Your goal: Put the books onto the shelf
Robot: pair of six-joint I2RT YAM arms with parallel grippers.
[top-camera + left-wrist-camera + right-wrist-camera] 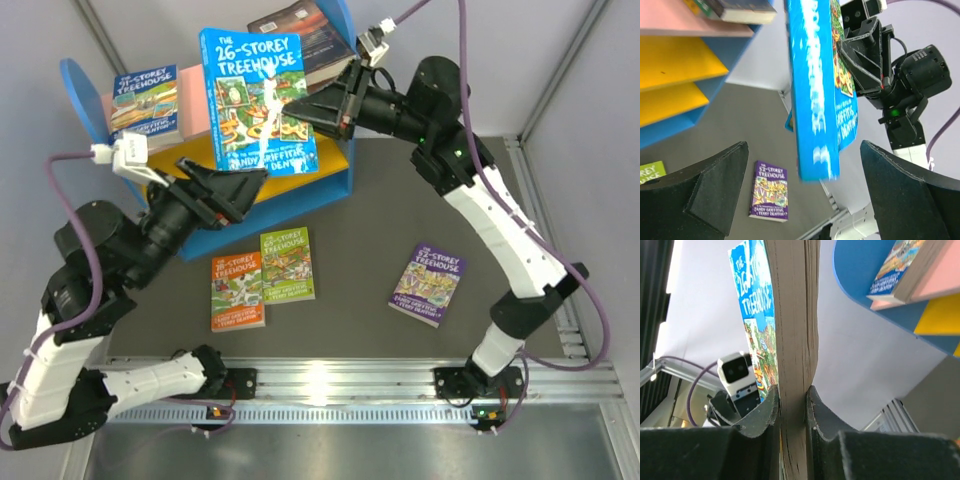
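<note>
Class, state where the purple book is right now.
In the top view the purple book lies flat on the dark table, on the right side, apart from the green book to its left.

Blue book (258,100), "26-Storey Treehouse": raised clear of the table (400,200), cover facing the top camera, in front of the shelf (78,90).

Shelf: rounded blue sides, pink top, yellow boards below.

On the pink top: another treehouse book (145,100) at left, dark book (300,35) at right.

Flat on the table: orange book (237,290) just beside green book (287,264). Purple book (428,283) lies well apart to the right.
</note>
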